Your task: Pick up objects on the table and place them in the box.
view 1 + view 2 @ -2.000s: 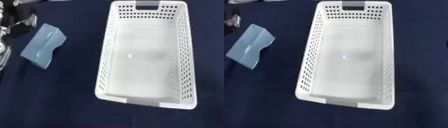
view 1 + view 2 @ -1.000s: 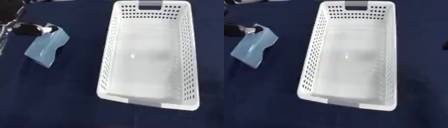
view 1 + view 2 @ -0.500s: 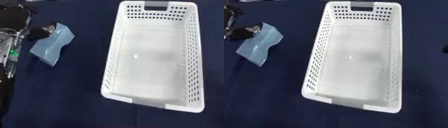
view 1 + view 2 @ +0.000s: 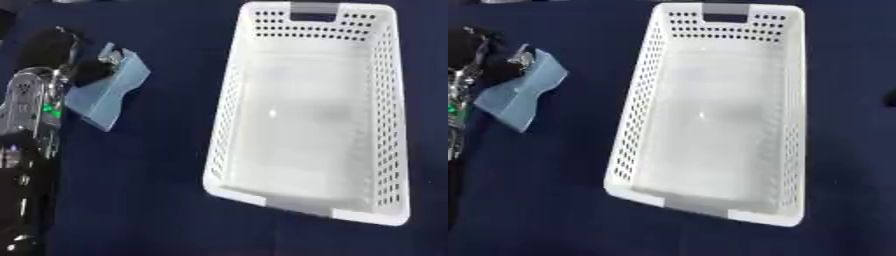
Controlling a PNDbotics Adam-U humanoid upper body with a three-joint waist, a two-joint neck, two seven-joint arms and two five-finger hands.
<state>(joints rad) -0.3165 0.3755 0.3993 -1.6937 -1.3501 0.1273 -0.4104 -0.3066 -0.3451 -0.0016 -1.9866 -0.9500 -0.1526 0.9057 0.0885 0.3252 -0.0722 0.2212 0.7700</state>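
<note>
Closing my left hand [image 4: 77,67] onto the pale blue plastic piece [image 4: 107,94], which had shifted toward the empty white basket [image 4: 383,125], I judged it not yet grasped.

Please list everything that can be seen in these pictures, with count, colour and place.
perforated basket: one, white with grey handle patches at both ends, right of centre on the table, nothing visible inside.
translucent object: one, pale blue, flat with a narrow waist, on the table left of the basket.
tablecloth: one, dark navy, under everything.
left hand: one, black, at the upper left, fingers at the far end of the translucent object.
left arm: one, silver and black, along the left edge.
</note>
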